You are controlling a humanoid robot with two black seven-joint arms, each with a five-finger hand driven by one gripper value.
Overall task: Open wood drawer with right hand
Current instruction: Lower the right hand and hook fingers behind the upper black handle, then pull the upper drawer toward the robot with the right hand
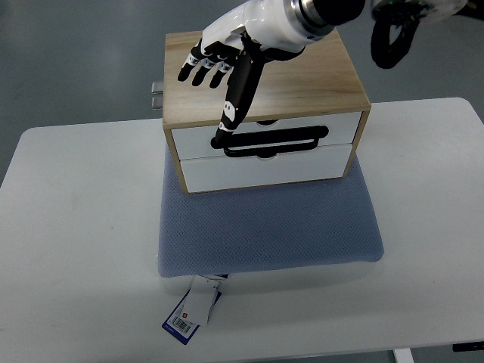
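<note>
A wood drawer box (302,83) with two white drawer fronts stands on a blue-grey pad (265,227). A black loop handle (280,141) lies across the upper drawer front (302,125). Both fronts look pushed in. My right hand (215,94), white with black fingers, reaches in from the top right over the box lid. Three fingers (200,72) lie spread over the lid's left part. One long finger points down the front, its tip (221,140) at the handle's left end. It grasps nothing that I can see. The left hand is out of view.
The pad lies on a white table (76,227) whose far edge runs just behind the box. A white and blue tag (193,311) sticks out from under the pad's front edge. A black cable loop (389,41) hangs at the top right. A small metal part (156,94) shows behind the box's left side.
</note>
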